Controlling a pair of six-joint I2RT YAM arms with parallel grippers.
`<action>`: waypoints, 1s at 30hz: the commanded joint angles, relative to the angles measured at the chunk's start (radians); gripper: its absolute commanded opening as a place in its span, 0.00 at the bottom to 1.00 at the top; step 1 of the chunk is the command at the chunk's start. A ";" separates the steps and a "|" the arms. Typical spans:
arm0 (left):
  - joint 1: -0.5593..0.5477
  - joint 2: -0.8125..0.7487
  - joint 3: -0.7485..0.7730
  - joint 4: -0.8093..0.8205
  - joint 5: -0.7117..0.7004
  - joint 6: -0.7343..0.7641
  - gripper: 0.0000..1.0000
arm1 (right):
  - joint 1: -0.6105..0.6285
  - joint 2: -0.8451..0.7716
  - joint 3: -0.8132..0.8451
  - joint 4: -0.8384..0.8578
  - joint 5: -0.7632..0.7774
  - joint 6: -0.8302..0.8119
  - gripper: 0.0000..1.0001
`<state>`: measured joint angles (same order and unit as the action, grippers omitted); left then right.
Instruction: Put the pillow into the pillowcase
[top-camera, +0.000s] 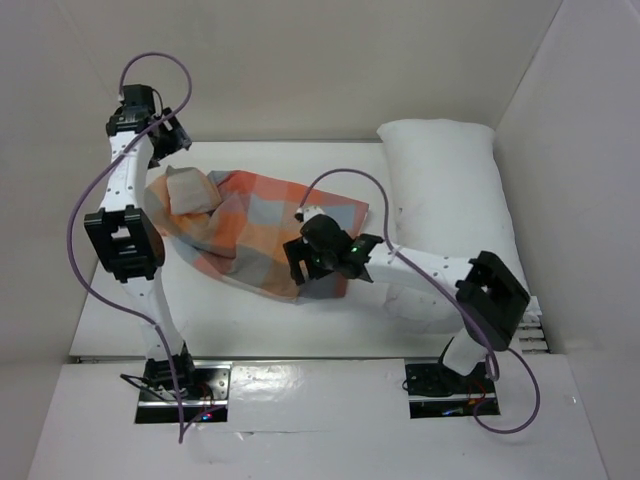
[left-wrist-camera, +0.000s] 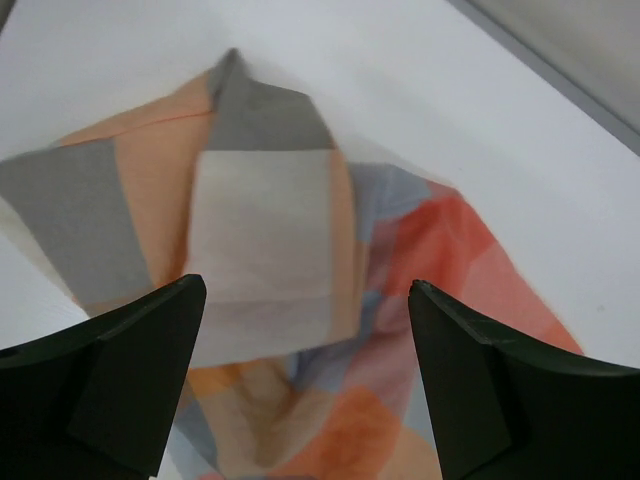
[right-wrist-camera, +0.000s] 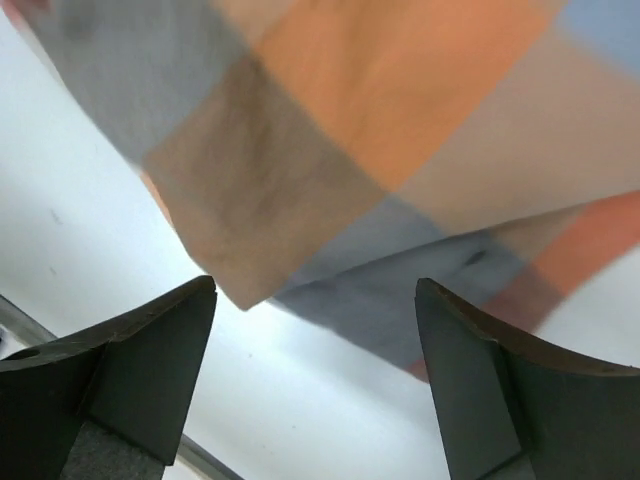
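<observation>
Two grippers are in play, and both have their jaws spread wide with nothing between them.

1. Nearest: the right gripper (right-wrist-camera: 312, 300) hangs over the near right edge of the pillowcase (top-camera: 255, 225). In its wrist view the checked fabric lies just beyond the fingertips, ungripped, with bare table (top-camera: 240, 325) below it.
2. Middle: the pillowcase lies crumpled at the centre-left of the table. Its left end is bunched into a raised fold. Which edge is the open mouth cannot be told.
3. Right side: the pillow (top-camera: 440, 180) lies wholly outside the pillowcase, just beside its right edge and running towards the far wall. The right arm crosses above its near end.
4. Farthest: the left gripper (left-wrist-camera: 305, 285) hovers over the bunched left end, with fabric under and beyond its fingers but not pinched.

Probable faults from this state:
- Jaws closing on both layers at once would pin the mouth shut, because the layers lie flat together.
- A grip on a fold rather than a hem would drag the whole sleeve instead of opening it.
- The plump pillow may slip from a narrow pinch, or snag on the crumpled fabric.
- The right arm may brush the pillow when it moves, shifting it.
</observation>
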<state>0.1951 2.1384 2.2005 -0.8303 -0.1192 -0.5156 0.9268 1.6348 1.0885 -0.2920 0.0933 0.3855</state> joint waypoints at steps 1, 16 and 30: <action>-0.107 -0.205 0.027 0.033 0.003 0.072 0.96 | -0.077 -0.166 0.092 0.007 0.108 -0.013 0.88; -0.580 -0.612 -0.820 0.109 0.085 -0.040 0.57 | -0.425 -0.055 0.019 -0.079 -0.182 0.158 0.75; -0.971 -0.743 -1.194 0.358 0.155 -0.195 0.84 | -0.503 0.013 -0.038 -0.042 -0.239 0.179 0.85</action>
<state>-0.7265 1.3338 0.9829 -0.5663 0.0319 -0.6773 0.4519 1.6787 1.0645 -0.3573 -0.1249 0.5468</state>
